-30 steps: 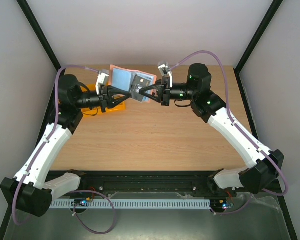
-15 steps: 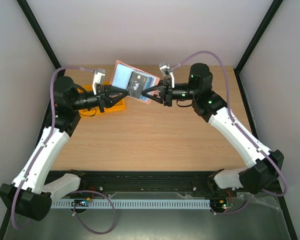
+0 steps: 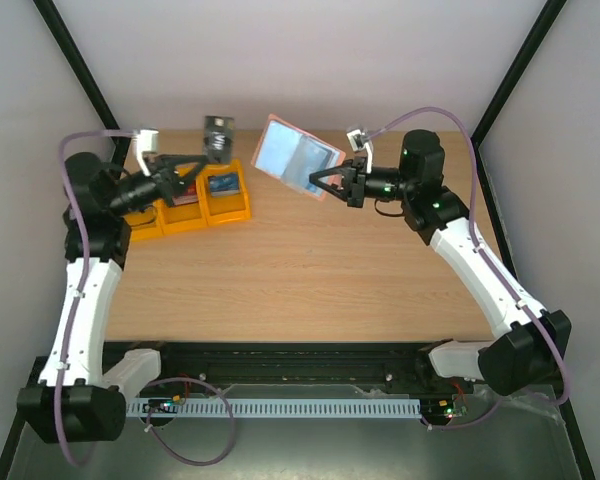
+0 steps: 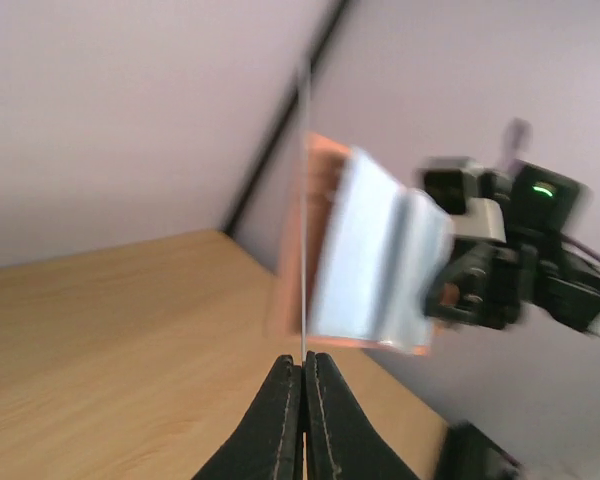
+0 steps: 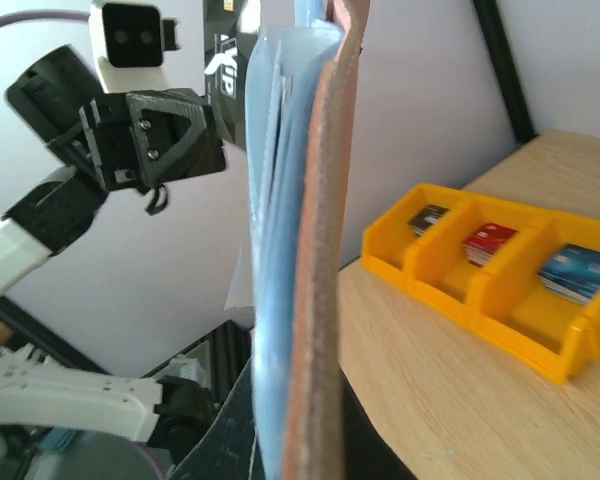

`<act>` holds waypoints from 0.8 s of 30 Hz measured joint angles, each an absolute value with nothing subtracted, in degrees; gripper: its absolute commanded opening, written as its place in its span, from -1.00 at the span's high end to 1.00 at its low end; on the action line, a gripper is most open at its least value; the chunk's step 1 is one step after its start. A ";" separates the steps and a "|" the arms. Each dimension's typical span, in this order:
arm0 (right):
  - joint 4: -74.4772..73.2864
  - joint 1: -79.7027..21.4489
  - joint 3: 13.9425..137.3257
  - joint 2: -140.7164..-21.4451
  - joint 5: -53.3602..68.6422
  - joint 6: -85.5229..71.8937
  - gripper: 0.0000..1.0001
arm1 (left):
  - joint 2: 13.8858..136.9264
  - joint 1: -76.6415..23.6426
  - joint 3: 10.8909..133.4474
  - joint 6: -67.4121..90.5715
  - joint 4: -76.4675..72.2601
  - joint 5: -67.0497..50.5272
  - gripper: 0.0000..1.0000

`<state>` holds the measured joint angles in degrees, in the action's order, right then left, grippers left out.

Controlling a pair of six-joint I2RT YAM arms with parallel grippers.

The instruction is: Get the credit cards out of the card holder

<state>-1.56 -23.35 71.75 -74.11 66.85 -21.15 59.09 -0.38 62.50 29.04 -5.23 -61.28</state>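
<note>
Writing: white print on the grey card (image 3: 217, 135), too blurred to read. Nothing else legible.

Left arm is folded at the far-left corner. Left gripper (image 3: 206, 154) points right, fingers clamped tight on the card's lower edge. The card is in the air above the yellow tray (image 3: 230, 214); in my left wrist view it's a vertical edge-on line.

Right arm reaches far-centre. Right gripper (image 3: 325, 183) points left, pinching the near-right end of the card holder (image 3: 292, 155). Holder is airborne, spread open, pale blue face tilted toward the top camera, long axis far-left to near-right.

Tray compartments hold a dark card (image 5: 427, 218), a red card (image 5: 490, 243) and a blue card (image 5: 578, 270).
</note>
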 measured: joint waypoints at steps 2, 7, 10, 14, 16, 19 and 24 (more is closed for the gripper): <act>-3.09 -22.35 71.40 -74.04 65.49 -20.43 0.97 | 58.22 5.69 61.14 30.72 -5.08 -59.64 0.94; -6.63 -21.98 71.20 -74.19 63.29 -18.83 0.97 | 61.39 25.54 57.78 28.03 7.92 -50.41 0.94; -8.16 -21.98 71.20 -74.89 62.83 -17.67 0.97 | 69.84 30.65 58.57 21.80 17.47 -43.42 0.94; -9.74 -21.98 71.61 -76.79 62.74 -16.51 0.97 | 82.65 33.30 62.72 15.86 27.83 -37.76 0.94; -10.37 -21.98 71.85 -77.78 62.59 -15.97 0.97 | 87.13 33.65 67.64 12.56 31.35 -36.84 0.94; -11.60 -21.98 72.07 -78.70 62.48 -15.25 0.97 | 91.88 33.52 77.38 0.71 38.41 -36.14 0.93; -13.39 -21.98 74.11 -79.44 62.39 -13.87 0.97 | 97.60 32.10 92.12 -26.57 48.82 -26.37 0.94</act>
